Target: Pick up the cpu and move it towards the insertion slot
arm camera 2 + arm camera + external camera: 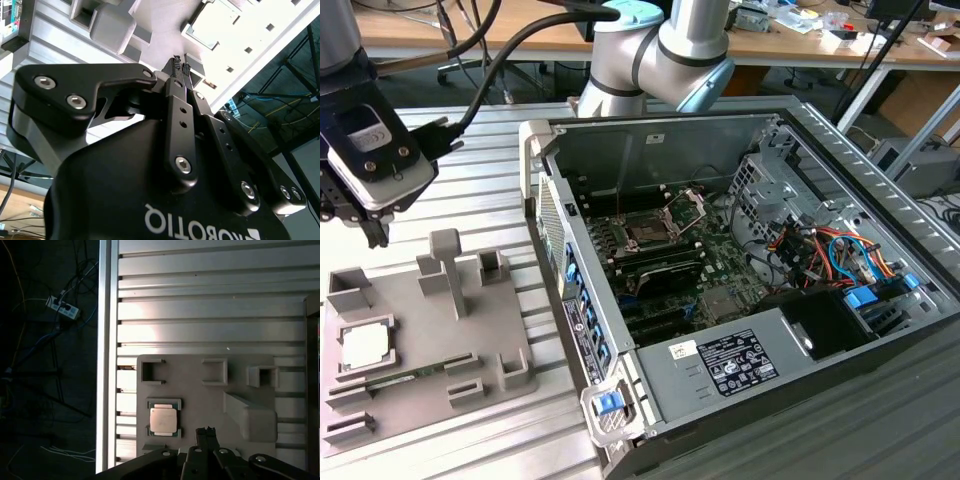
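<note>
Hovered gripper (205,430) over tray (200,395), fingers pressed together on nothing. Found cpu (163,420) seated in tray's recess, slot (648,232) well apart from tray.

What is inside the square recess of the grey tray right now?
The cpu lies flat there in the grey tray, metal face up. The recess floor beneath it is covered. The shut hand holds nothing.

Gripper (205,430) tips pinched together, aimed approx straight down.
</note>
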